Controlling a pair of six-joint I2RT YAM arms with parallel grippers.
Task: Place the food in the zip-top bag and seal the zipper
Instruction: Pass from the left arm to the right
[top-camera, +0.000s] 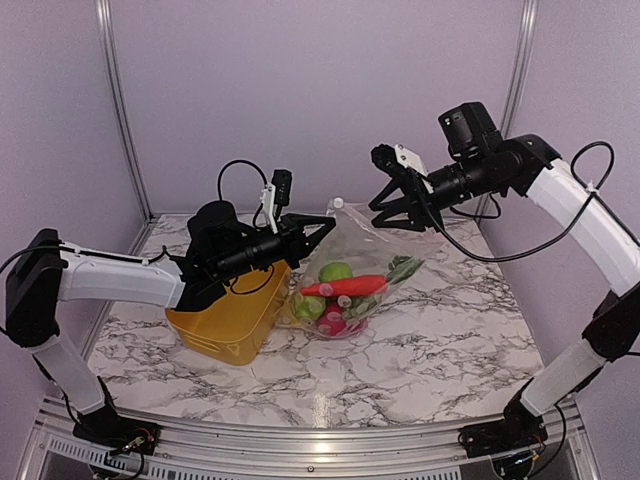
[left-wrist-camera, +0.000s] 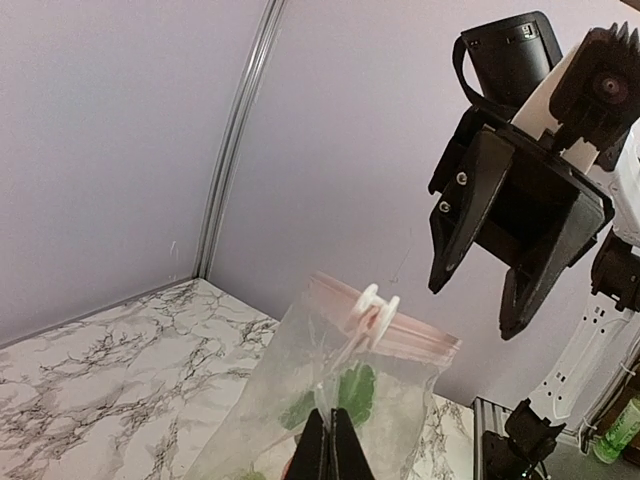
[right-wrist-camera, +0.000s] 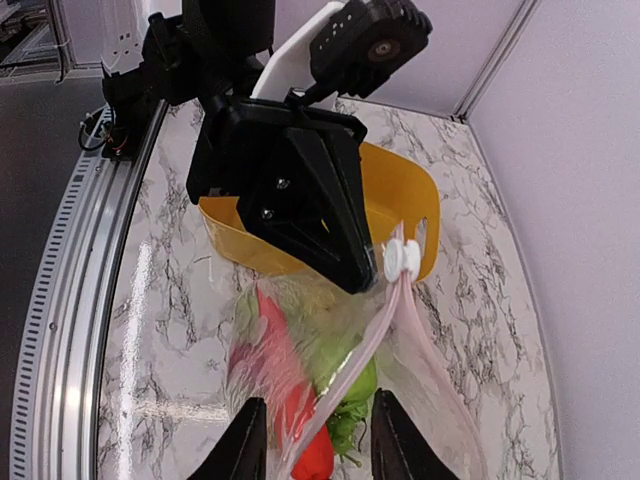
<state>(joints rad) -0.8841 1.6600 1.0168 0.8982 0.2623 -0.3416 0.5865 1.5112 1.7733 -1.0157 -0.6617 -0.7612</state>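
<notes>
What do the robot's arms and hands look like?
The left arm and right arm are white tubes with black joints. The left hand and right hand are black, with pointed wedge fingers. Thin black cables loop off them.

The food (top-camera: 345, 287) lies in the bag (top-camera: 375, 245), which rests on the bench (top-camera: 420, 350) just right of the bin (top-camera: 225, 322).

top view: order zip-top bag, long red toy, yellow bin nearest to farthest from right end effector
1. zip-top bag, just beside the right end effector
2. long red toy, lower, inside the bag
3. yellow bin, far left
</notes>
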